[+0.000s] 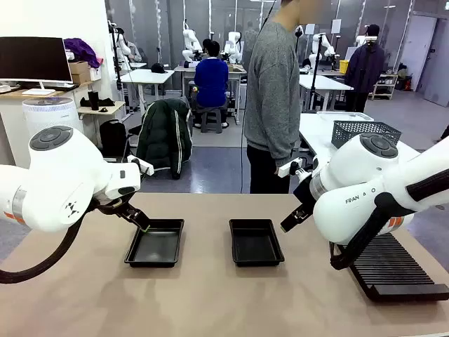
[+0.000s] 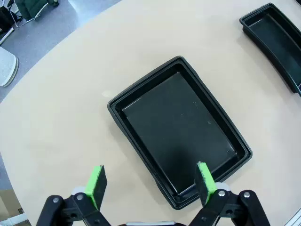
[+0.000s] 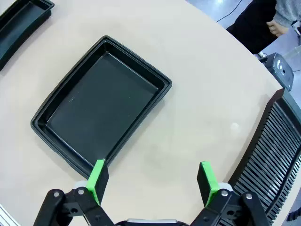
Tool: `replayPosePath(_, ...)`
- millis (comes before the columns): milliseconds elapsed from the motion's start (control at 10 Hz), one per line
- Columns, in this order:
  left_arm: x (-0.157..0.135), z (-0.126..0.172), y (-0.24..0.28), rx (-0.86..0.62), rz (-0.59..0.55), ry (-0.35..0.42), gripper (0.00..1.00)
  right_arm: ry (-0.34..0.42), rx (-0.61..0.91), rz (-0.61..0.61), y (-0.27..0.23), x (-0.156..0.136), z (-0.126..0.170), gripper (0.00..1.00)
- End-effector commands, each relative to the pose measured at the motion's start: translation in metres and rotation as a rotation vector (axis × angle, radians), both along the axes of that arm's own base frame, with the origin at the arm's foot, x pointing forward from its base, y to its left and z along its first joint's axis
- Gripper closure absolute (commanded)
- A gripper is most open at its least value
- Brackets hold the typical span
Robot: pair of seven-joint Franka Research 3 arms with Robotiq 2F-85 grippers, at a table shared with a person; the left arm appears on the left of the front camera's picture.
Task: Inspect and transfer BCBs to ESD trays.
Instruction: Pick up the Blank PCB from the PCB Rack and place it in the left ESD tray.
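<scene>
Wide-spread left hand (image 2: 149, 181) above black tray (image 2: 178, 117)

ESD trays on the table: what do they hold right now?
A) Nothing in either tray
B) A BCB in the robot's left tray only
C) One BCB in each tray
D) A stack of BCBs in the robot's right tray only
A: the left ESD tray and the right ESD tray each show a bare black floor in the wrist views, with no board lying in either.
</scene>
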State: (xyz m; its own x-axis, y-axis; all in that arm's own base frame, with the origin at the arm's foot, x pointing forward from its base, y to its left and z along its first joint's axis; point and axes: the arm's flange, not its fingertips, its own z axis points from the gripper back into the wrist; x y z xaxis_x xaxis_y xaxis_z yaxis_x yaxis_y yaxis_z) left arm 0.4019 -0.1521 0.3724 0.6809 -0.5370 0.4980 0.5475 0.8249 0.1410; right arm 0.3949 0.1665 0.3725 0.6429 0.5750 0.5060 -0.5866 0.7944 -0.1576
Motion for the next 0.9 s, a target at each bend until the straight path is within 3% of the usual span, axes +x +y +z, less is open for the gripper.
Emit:
replayPosePath(0, 0.0, -0.0001, 0.0, 0.0, 0.0, 0.0, 0.0, 0.0, 0.0, 0.0, 0.0, 0.0, 0.0, 0.0)
replayPosePath(800, 0.0, -0.0001, 0.0, 0.0, 0.0, 0.0, 0.0, 0.0, 0.0, 0.0, 0.0, 0.0, 0.0, 0.0)
